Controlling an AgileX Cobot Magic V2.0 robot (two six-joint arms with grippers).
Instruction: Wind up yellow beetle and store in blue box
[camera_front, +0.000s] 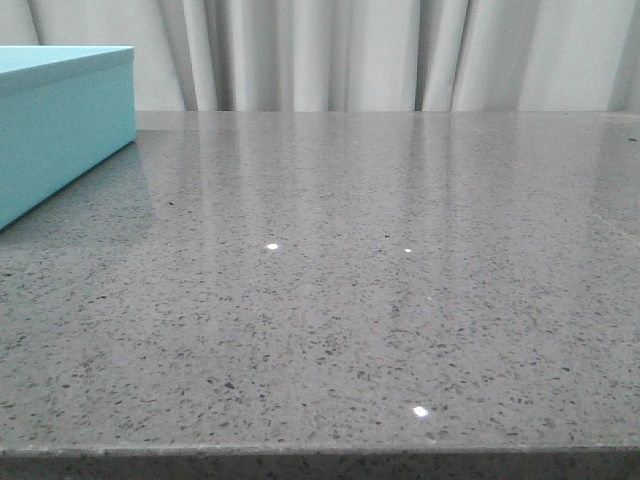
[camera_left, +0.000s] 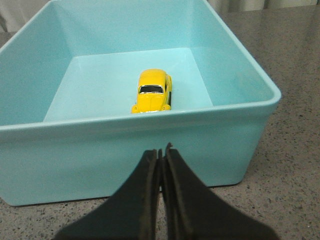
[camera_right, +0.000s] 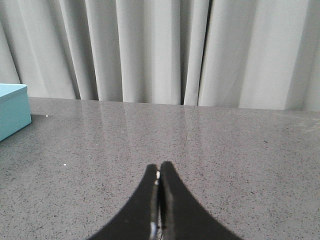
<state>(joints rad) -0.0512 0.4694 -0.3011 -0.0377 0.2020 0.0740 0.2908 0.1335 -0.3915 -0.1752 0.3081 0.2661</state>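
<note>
The yellow beetle (camera_left: 152, 91) sits on the floor of the open blue box (camera_left: 125, 150), near the wall closest to my left gripper. My left gripper (camera_left: 161, 151) is shut and empty, just outside that wall, apart from the car. The blue box also shows at the far left of the front view (camera_front: 60, 120) and at the left edge of the right wrist view (camera_right: 11, 110). My right gripper (camera_right: 159, 168) is shut and empty above bare table, well to the right of the box. Neither gripper shows in the front view.
The grey speckled table (camera_front: 340, 300) runs from the box to the right edge, with its front edge at the bottom of the front view. White curtains (camera_front: 400, 55) hang behind the table's far edge.
</note>
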